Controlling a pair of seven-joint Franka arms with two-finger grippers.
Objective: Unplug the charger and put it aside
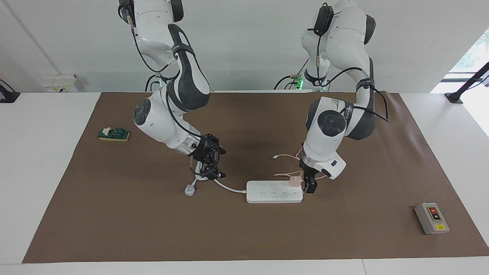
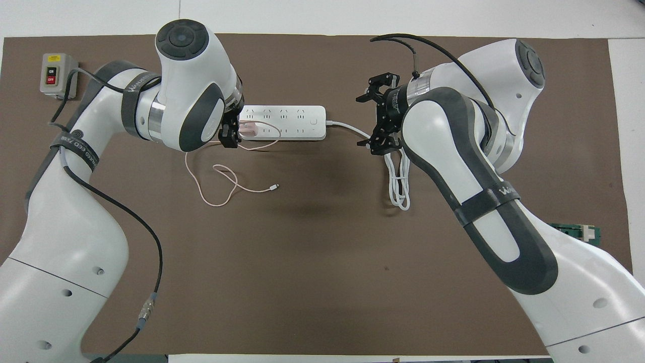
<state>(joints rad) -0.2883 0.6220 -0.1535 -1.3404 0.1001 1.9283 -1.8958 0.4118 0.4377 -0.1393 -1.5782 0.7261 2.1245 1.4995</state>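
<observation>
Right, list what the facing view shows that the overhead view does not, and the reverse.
Only the facing view shows the plug at the end of the strip's white cord. Only the overhead view shows the pink cable's full loop; in the facing view the left arm covers part of it. Both show the power strip with the charger plugged in, the right hand open over the cord, and the grey button box.

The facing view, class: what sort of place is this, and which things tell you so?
Probably a robotics lab test bench: two white robot arms stand at a table covered by a brown paper mat, holding practice items, a long white power strip and a grey box with red and black buttons.
</observation>
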